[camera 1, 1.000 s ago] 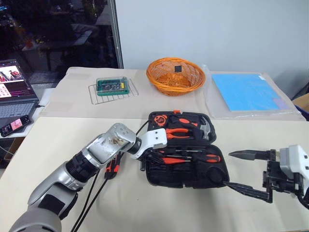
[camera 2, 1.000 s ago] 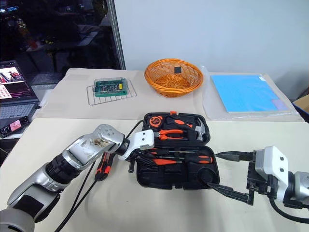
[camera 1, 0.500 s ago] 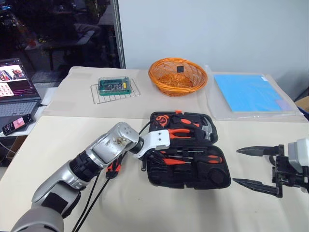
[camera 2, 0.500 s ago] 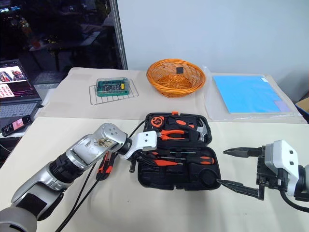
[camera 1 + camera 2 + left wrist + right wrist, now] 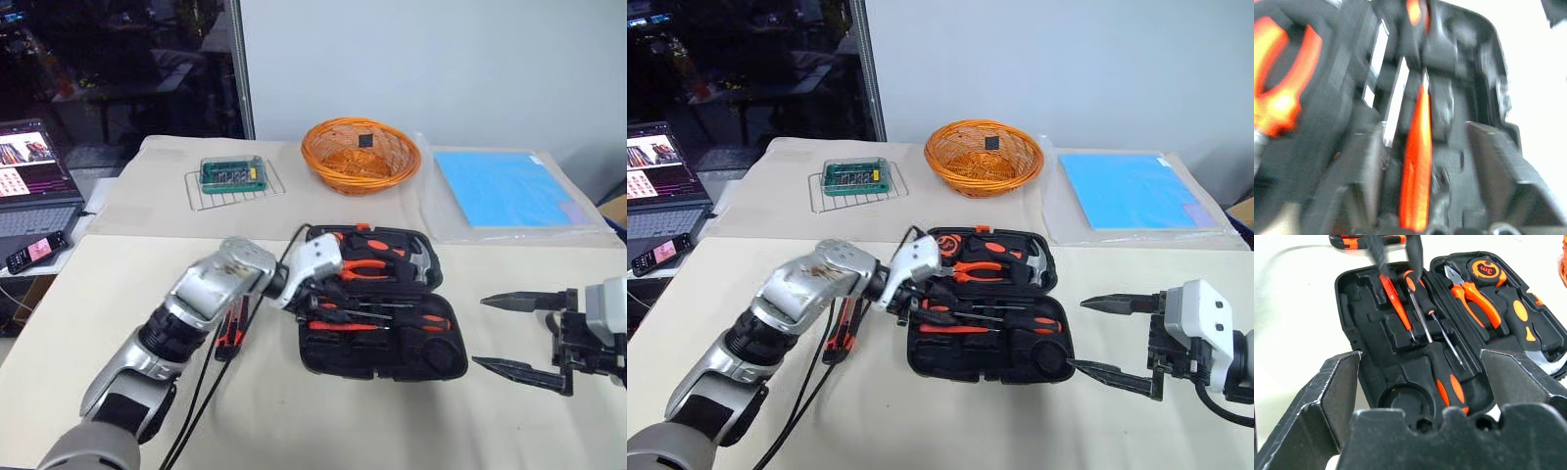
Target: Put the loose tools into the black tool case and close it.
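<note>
Lifting since the earlier frame, left gripper, jaws unclear, is hovering over the open black tool case at frame centre; right gripper is gaping empty. Screwdrivers are seated; utility knife is waiting on the table.

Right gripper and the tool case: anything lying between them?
No. In the left eye view, only bare table separates the open right gripper from the black tool case.

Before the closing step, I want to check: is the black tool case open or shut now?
Open. The black tool case lies with both halves flat on the table, and the pliers and screwdrivers inside are visible.
</note>
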You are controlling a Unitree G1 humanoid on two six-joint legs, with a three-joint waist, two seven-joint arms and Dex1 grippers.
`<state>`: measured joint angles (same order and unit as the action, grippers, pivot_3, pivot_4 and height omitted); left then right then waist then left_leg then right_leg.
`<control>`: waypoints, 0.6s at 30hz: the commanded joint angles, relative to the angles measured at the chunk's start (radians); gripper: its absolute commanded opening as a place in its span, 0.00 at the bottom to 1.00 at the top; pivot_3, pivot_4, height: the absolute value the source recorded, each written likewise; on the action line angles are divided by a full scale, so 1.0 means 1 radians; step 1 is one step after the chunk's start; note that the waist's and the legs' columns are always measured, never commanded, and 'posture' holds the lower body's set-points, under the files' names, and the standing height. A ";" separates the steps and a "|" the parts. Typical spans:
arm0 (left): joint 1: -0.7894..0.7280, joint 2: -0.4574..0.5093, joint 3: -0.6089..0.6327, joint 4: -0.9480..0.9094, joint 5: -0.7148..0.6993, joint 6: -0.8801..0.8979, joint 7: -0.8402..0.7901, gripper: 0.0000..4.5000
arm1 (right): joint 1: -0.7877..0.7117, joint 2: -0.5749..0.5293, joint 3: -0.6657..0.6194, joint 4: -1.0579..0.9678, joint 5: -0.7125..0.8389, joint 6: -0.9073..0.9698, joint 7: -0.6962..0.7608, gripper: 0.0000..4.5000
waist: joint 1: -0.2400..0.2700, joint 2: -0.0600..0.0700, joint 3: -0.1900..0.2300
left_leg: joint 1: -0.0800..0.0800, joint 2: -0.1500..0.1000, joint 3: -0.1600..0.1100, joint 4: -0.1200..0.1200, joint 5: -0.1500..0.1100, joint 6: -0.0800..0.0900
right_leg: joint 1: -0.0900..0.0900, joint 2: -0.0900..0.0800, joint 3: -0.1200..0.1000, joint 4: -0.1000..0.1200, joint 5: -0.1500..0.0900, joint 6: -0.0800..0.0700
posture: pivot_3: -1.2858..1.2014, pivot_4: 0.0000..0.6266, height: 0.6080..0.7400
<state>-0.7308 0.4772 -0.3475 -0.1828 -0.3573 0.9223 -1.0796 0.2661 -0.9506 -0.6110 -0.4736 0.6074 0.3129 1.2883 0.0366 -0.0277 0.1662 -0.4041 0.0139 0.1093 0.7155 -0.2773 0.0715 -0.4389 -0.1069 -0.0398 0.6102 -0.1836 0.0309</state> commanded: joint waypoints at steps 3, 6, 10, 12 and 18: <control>0.099 -0.045 0.035 -0.020 -0.005 -0.096 0.070 0.02 | 0.001 0.006 -0.016 -0.037 0.007 -0.015 -0.019 1.00 | 0.001 0.000 0.000 | -0.001 0.000 0.000 0.000 0.000 0.000 | 0.000 0.000 0.000 0.000 0.002 -0.002 | 0.52 0.24 1.00; 0.134 -0.043 0.011 -0.010 0.030 -0.152 0.095 0.01 | 0.006 0.006 -0.020 -0.040 0.009 -0.013 -0.021 1.00 | 0.003 0.000 0.000 | 0.000 0.000 0.000 0.001 0.000 0.000 | 0.000 0.000 0.000 0.000 0.004 -0.004 | 0.52 0.24 1.00; 0.148 -0.070 -0.007 0.024 0.063 -0.202 0.139 0.01 | 0.014 0.006 -0.023 -0.050 0.012 -0.009 -0.027 1.00 | 0.003 0.000 0.000 | 0.000 0.000 0.000 0.001 0.000 0.000 | 0.000 0.000 0.000 0.000 0.003 -0.005 | 0.52 0.24 1.00; 0.156 -0.070 -0.019 0.029 0.079 -0.219 0.146 0.01 | 0.020 0.005 -0.026 -0.054 0.015 -0.006 -0.029 1.00 | 0.002 0.000 0.000 | 0.000 0.000 0.000 0.001 0.000 0.000 | 0.000 0.000 0.000 0.000 0.003 -0.005 | 0.52 0.24 1.00; 0.197 -0.035 -0.108 0.043 0.158 -0.323 0.121 0.01 | 0.027 0.004 -0.029 -0.061 0.017 -0.003 -0.033 1.00 | 0.000 0.000 0.000 | 0.000 0.000 0.000 0.000 0.000 0.000 | 0.000 0.000 0.000 0.000 0.004 -0.006 | 0.52 0.24 1.00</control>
<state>-0.5422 0.4349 -0.4200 -0.1383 -0.2252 0.6466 -0.9390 0.2937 -0.9450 -0.6072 -0.5111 0.6102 0.3132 1.2611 0.0363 -0.0277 0.1662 -0.4042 0.0138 0.1096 0.7154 -0.2770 0.0714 -0.4391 -0.1070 -0.0399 0.6100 -0.1797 0.0251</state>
